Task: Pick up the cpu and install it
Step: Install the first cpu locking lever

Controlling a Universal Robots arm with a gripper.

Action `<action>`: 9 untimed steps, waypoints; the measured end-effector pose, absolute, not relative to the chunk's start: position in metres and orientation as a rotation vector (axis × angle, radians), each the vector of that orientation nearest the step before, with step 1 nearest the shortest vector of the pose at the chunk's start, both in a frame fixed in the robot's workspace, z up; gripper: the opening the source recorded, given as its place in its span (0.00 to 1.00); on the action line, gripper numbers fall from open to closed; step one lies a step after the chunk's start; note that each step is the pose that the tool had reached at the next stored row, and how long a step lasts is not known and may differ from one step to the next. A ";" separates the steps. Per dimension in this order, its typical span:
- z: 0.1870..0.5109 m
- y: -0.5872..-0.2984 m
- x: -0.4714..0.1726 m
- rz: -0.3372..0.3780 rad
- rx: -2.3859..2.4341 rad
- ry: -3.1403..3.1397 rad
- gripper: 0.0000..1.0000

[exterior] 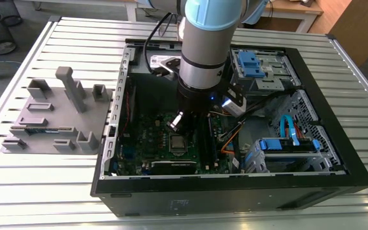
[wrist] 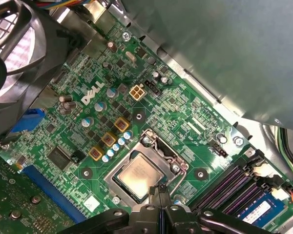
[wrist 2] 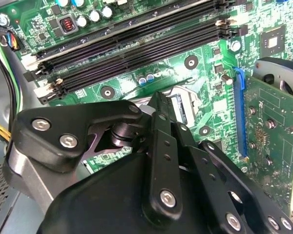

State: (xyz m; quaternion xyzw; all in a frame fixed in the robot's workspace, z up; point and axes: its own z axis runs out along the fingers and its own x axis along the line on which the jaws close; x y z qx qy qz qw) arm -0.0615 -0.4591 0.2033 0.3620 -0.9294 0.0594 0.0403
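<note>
Here, your tool (wrist: pixel 161 189) hangs inside the computer case (exterior: pixel 235 194), fingers (wrist 2: pixel 163 146) pressed together on nothing, tips at the edge of the cpu (wrist: pixel 139 175) lying in its motherboard socket (wrist: pixel 158 140).

Exterior overlooks case (exterior: pixel 222 196); both wrist views hug motherboard (wrist: pixel 176 105) (wrist 2: pixel 136 80).

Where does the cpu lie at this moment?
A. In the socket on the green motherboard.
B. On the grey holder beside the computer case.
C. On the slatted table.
A: in the first wrist view the cpu sits flat inside the socket frame of the motherboard.
</note>
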 end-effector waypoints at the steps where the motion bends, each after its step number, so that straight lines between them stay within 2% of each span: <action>1: 0.203 -0.460 -0.061 0.181 1.109 -2.847 0.11; 9: 0.203 -0.463 -0.060 0.148 1.113 -2.857 0.11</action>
